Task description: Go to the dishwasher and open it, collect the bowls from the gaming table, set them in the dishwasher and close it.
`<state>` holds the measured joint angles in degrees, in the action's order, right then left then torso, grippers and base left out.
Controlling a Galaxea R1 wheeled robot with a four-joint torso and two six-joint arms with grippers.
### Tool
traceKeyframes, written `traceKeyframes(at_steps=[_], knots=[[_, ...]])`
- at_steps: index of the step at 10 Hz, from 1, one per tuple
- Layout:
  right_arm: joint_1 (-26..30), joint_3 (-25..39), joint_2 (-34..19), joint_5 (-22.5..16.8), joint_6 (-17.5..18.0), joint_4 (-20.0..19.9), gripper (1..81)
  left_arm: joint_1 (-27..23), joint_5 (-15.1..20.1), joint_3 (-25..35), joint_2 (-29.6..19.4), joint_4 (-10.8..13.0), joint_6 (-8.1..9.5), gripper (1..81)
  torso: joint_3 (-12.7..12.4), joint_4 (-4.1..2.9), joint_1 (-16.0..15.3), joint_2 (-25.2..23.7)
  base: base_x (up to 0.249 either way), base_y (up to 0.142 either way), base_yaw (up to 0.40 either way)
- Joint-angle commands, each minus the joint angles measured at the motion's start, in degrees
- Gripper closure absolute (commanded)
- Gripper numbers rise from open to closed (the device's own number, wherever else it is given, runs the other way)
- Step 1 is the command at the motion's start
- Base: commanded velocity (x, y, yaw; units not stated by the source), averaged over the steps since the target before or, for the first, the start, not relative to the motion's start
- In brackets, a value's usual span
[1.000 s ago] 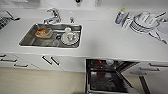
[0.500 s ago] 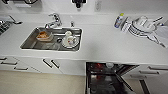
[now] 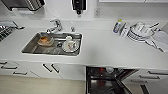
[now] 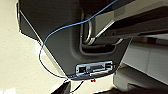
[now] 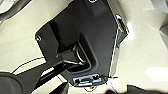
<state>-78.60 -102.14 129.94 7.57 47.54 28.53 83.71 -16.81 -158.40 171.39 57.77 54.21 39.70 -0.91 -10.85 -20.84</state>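
Steel sink (image 3: 32, 48), faucet (image 3: 56, 25), stacked dishes (image 3: 140, 31)

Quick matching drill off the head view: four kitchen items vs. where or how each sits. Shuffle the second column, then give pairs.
Things:
1. dishwasher
2. faucet
3. orange-tinted bowl
4. stack of dishes

Places or states:
A. in the sink, toward its left end
B. on the counter, far right of the sink
C. under the counter, open, dark interior showing
D. behind the sink, at the wall side

Pairs: 1-C, 2-D, 3-A, 4-B
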Motion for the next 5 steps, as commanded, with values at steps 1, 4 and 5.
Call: traceKeyframes(at_steps=[1,4,5], knots=[[-3.02,-4.63,3.85,0.96,-0.35,2.06,1.0,1.42,2.57,-0.15,-0.16,0.68,-0.07,1.0,0.0,0.0,-3.54,-5.49,0.0,0.0,0.0],[1.91,-5.07,7.55,0.17,-0.26,1.88,1.0,1.41,2.57,-0.24,-0.43,0.76,-0.07,1.0,-0.05,0.0,-7.36,-11.61,0.0,0.0,0.0],[4.18,-4.81,7.91,-0.01,-0.08,1.8,1.0,1.41,2.57,-0.24,-0.6,0.76,-0.07,1.0,-0.05,0.0,-8.61,-13.62,0.0,0.0,0.0]])
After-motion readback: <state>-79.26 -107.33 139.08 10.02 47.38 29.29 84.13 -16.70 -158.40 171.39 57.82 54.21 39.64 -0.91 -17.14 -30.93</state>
